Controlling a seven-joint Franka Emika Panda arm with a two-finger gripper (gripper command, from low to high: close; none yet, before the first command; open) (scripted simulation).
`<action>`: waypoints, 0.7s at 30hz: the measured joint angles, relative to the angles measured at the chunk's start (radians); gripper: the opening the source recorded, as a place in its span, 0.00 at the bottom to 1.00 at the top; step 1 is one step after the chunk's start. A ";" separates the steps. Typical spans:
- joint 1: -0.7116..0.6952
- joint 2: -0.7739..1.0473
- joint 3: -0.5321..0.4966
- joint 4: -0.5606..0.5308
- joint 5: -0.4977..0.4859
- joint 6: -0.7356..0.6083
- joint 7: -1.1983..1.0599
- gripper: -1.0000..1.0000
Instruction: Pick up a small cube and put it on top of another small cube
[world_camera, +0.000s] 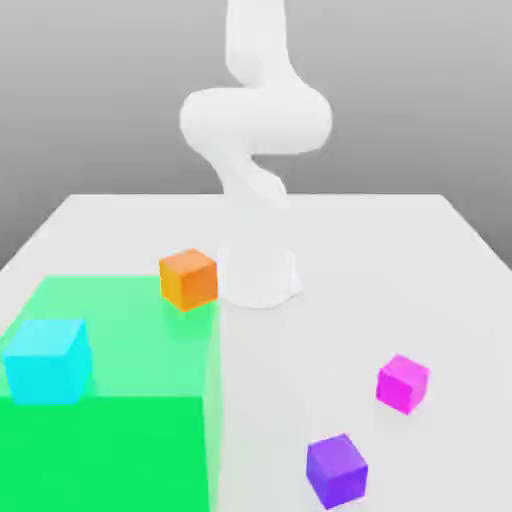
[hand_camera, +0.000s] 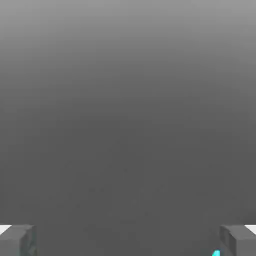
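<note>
Nothing is picked yet: the gripper (hand_camera: 128, 240) stands wide and empty, so next, probably, comes reaching the purple cube (world_camera: 336, 470) at lower right

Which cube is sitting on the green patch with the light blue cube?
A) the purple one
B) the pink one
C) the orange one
C: the orange cube rests at the far corner of the green patch, where the cyan cube also sits, while the magenta cube and the purple cube lie on the white table toward the exterior view's right.
</note>
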 joint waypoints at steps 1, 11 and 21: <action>0.005 0.039 0.002 -0.008 0.000 0.017 -0.007 0.50; 0.054 0.405 0.027 -0.084 -0.006 0.171 -0.067 0.50; 0.103 0.768 0.056 -0.160 -0.022 0.324 -0.119 0.50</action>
